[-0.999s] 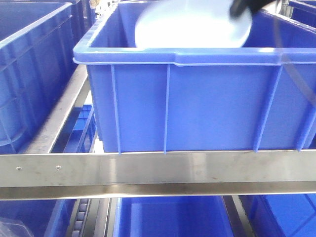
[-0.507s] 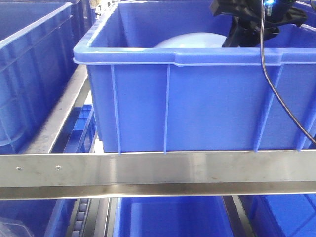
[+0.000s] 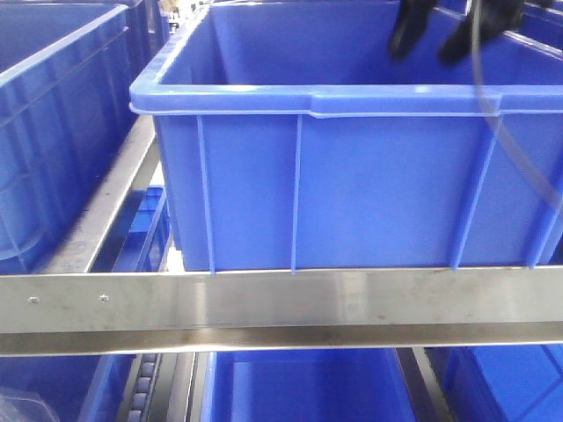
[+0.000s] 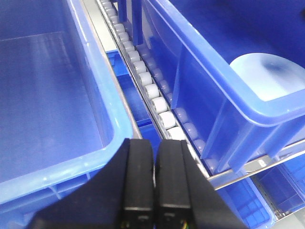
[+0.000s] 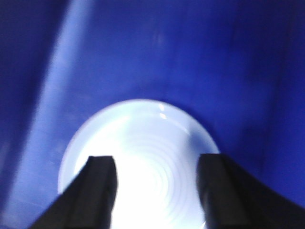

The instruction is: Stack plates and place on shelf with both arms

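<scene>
Right wrist view shows the right hand (image 5: 155, 191) spread wide and holding nothing, with the plate (image 5: 143, 157) lying just below it, between its two fingers (image 5: 97, 191), on the floor of the blue crate (image 5: 190, 57). Left hand (image 4: 155, 157) is squeezed closed on nothing, and the plate sits off to its right, inside that crate beside the shelf's rollers (image 4: 152, 90).

This looks like a warehouse or factory storage area rather than a home or kitchen. Large blue plastic crates (image 3: 352, 176) with ribbed walls sit side by side on a brushed stainless-steel shelf (image 3: 281, 303), whose flat front rail carries small rivets. Between the crates runs a track of pale rollers (image 4: 152, 90), as on flow racking, and more blue crates stand on the level below.
</scene>
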Controlling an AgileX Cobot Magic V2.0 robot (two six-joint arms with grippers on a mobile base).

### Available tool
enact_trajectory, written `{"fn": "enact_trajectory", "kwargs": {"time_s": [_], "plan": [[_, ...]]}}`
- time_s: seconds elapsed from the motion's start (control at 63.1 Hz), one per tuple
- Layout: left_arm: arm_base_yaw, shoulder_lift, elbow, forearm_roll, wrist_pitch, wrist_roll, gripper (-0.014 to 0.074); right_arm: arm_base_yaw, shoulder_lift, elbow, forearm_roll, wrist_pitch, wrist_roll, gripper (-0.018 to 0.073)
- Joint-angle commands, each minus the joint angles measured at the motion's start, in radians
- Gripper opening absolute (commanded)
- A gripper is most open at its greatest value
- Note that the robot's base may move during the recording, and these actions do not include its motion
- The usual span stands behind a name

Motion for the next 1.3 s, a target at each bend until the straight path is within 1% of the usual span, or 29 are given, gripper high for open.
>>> {"fn": "enact_trajectory", "kwargs": {"time_s": [0.0,0.063,0.127,0.19,0.206,0.254,0.38,0.634,0.713,0.888,1.109,1.173,1.284], "plan": [[0.002,-0.002,-0.030,0.001,-0.084,-0.010,0.0084,-0.005,-0.115,-0.041,0.010,-0.047,-0.008,0.0343],[0.002,-0.002,-0.030,0.001,-0.084,-0.010,0.0084,-0.005,-0.163,-0.041,0.008,-0.039,-0.008,0.0255],[0.002,-0.002,-0.030,0.001,-0.084,-0.010,0.0084,-0.005,-0.222,-0.037,0.006,-0.025,-0.009,0.0134],[0.002,-0.002,-0.030,0.001,-0.084,-0.010,0.0084,-0.005,-0.275,-0.017,-0.009,-0.023,-0.022,0.0047],[0.002,-0.002,-0.030,0.001,-0.084,-0.010,0.0084,-0.005,-0.287,-0.010,-0.012,-0.023,-0.025,0.0039],[0.002,-0.002,-0.030,0.001,-0.084,-0.010,0.0084,-0.005,-0.331,0.026,-0.027,-0.028,-0.035,0.0060],[0.002,-0.002,-0.030,0.001,-0.084,-0.010,0.0084,-0.005,-0.478,0.172,-0.057,-0.076,-0.043,0.0056],[0.002,-0.002,-0.030,0.004,-0.084,-0.010,0.0084,-0.005,-0.822,0.587,-0.062,-0.288,-0.043,0.0056],[0.002,-0.002,-0.030,0.004,-0.084,-0.010,0.0084,-0.005,-0.938,0.714,-0.062,-0.310,-0.043,0.0056],[0.002,-0.002,-0.030,0.005,-0.084,-0.010,0.0084,-0.005,-1.184,0.916,-0.062,-0.342,-0.043,0.0056],[0.002,-0.002,-0.030,0.005,-0.084,-0.008,0.0084,-0.005,-1.413,1.089,-0.062,-0.480,-0.043,0.0056],[0.002,-0.002,-0.030,0.005,-0.082,-0.008,0.0084,-0.005,-1.443,1.112,-0.062,-0.507,-0.043,0.0056],[0.002,-0.002,-0.030,0.005,-0.082,-0.008,0.0084,-0.005,-1.453,1.118,-0.062,-0.512,-0.043,0.0056]]}}
